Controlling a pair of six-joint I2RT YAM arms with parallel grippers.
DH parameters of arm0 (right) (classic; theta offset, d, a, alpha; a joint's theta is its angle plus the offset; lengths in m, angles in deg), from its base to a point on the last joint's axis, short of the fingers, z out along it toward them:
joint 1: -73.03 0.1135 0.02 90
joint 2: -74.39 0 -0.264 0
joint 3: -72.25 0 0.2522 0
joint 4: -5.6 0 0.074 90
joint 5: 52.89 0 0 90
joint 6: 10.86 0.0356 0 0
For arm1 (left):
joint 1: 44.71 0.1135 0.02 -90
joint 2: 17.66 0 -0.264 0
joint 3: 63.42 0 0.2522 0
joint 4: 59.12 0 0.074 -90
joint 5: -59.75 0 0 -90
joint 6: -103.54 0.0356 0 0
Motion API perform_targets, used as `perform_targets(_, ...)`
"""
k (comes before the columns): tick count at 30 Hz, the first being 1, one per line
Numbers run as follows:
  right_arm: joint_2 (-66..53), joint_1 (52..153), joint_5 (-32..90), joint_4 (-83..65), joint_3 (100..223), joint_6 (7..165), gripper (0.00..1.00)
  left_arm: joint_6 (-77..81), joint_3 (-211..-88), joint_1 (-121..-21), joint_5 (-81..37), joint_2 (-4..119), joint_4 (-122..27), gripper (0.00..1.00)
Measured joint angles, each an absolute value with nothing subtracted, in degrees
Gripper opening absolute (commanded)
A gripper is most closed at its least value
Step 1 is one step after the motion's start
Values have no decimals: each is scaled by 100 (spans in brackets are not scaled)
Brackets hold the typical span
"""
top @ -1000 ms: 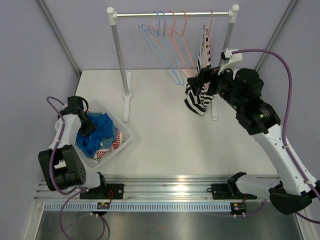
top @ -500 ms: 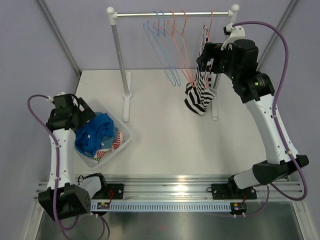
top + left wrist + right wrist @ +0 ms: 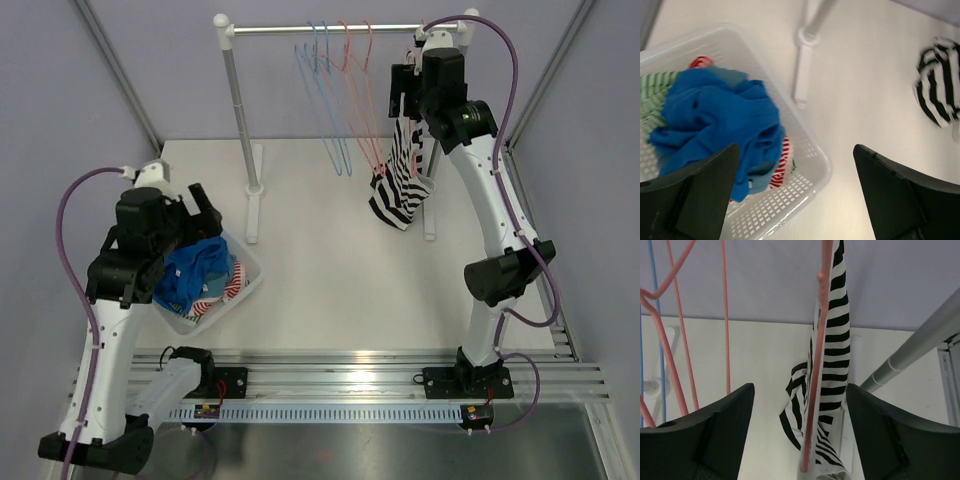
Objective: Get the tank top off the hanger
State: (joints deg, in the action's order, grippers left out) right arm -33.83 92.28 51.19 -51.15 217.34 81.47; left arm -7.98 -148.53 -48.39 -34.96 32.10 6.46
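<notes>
Top external: right arm nearer the rail than half a second ago, right fingers (image 3: 715,432) up near the rail (image 3: 340,28), level with the tank top's upper end; earlier at mid-garment. Left arm lifted, wrist now above the basket (image 3: 250,272) rather than at its left side. Tank top (image 3: 402,175) unchanged: on the pink hanger (image 3: 815,365) at the rail's right end, striped, lower end bunched low by the right post. Spare hangers (image 3: 335,90) swung a little left on the rail.

Right wrist: spread wide, gripping nothing; hanger wire and tank top seen in the gap between them, close, no contact.

Left wrist: left fingers (image 3: 705,185) spread wide, empty, over the basket rim and bare worktop (image 3: 865,90). Blue cloth (image 3: 715,120) heaped in the basket over red-striped and green-striped pieces.

Hard to make out: hanger hook hidden behind the right wrist in the top view. Whether the hem touches the worktop, cannot tell. Tank top only a blurred striped patch at the right edge of the left wrist view. Finger bases cut off by the lower frame edge in both wrist views.
</notes>
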Motion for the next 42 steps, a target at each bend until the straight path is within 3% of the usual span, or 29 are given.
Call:
perform_targets(2, -3632, 9225, 5124, -5169, 22027, 8083, 62, -714, -14875, -5521, -3539, 3306, 517, 99)
perform_targets(3, -3724, 9225, 5122, -5180, 22138, 8064, 46, -697, -14818, -5777, -3574, 3330, 409, 99)
perform_targets(4, -3787, 9225, 5119, -5184, 22201, 8035, 39, -686, -14694, -5954, -3583, 3314, 252, 99)
perform_targets(9, -3829, 9223, 5143, -5246, 22254, 8018, 22, -673, -13832, -6231, -3616, 2801, -222, 99)
perform_targets(10, -3831, 9223, 5157, -5248, 22271, 8020, 12, -658, -13723, -6231, -3649, 2698, -244, 99)
perform_targets(13, -3829, 9221, 5272, -5259, 22291, 8033, 1, -590, -13564, -6231, -3771, 2508, -345, 99)
perform_targets(24, -3707, 9214, 5286, -5399, 22407, 8046, 0, -483, -13395, -6231, -3708, 2418, -631, 99)
perform_targets(32, -2902, 9214, 4990, -5431, 22136, 8079, 0, -419, -13389, -6231, -3225, 2418, -753, 99)
perform_targets(42, -1125, 9214, 4350, -5182, 19837, 8280, 0, -406, -13393, -6231, -2823, 2407, -930, 99)
